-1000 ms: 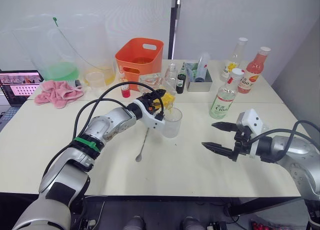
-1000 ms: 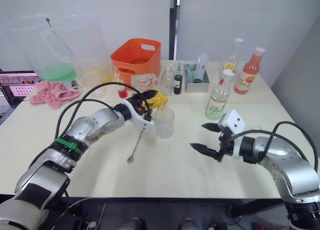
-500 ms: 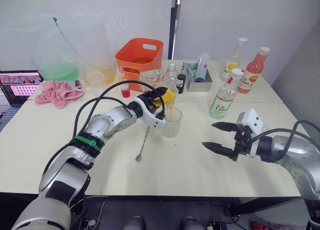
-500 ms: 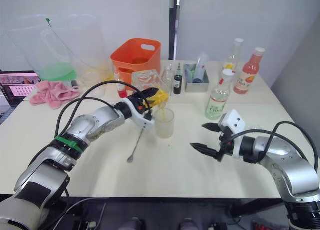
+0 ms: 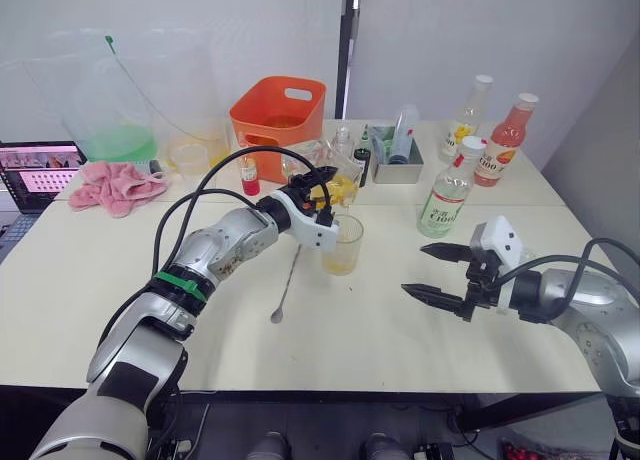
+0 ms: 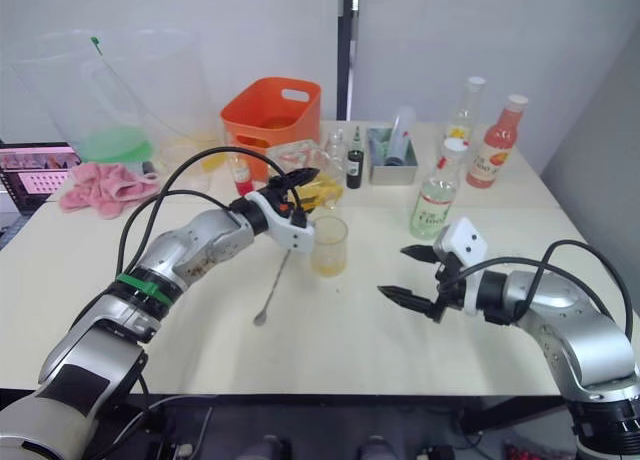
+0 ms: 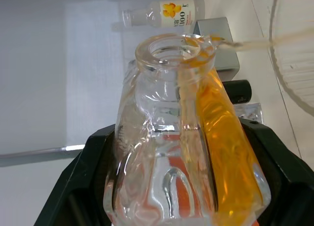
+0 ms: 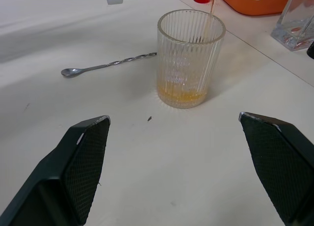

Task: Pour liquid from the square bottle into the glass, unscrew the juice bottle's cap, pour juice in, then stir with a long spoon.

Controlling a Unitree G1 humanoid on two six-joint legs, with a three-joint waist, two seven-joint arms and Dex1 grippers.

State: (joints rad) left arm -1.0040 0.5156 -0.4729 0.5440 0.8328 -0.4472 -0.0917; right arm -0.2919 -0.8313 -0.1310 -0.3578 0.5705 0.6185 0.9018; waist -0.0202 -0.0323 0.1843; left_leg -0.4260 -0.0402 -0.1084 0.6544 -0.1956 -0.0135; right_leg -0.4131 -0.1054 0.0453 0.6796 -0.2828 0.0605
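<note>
My left gripper (image 5: 322,196) is shut on the square bottle (image 5: 337,184), which is tilted over the ribbed glass (image 5: 344,244). A thin stream of orange liquid runs from the bottle's mouth (image 7: 169,48) into the glass (image 8: 190,56), where a shallow orange layer lies at the bottom. The long spoon (image 5: 286,286) lies on the table just left of the glass. My right gripper (image 5: 417,269) hovers open and empty to the right of the glass. A capped juice bottle (image 5: 447,189) with a green label stands behind it.
An orange basket (image 5: 278,110), small bottles (image 5: 361,161) and a grey tray (image 5: 398,164) stand behind the glass. Two more capped bottles (image 5: 508,138) are at the back right. A pink cloth (image 5: 115,186), clear containers (image 5: 120,105) and a laptop (image 5: 35,170) sit at the left.
The square bottle has tipped further and risen a little. Orange liquid has collected in the bottom of the glass. The right arm has stayed where it was.
</note>
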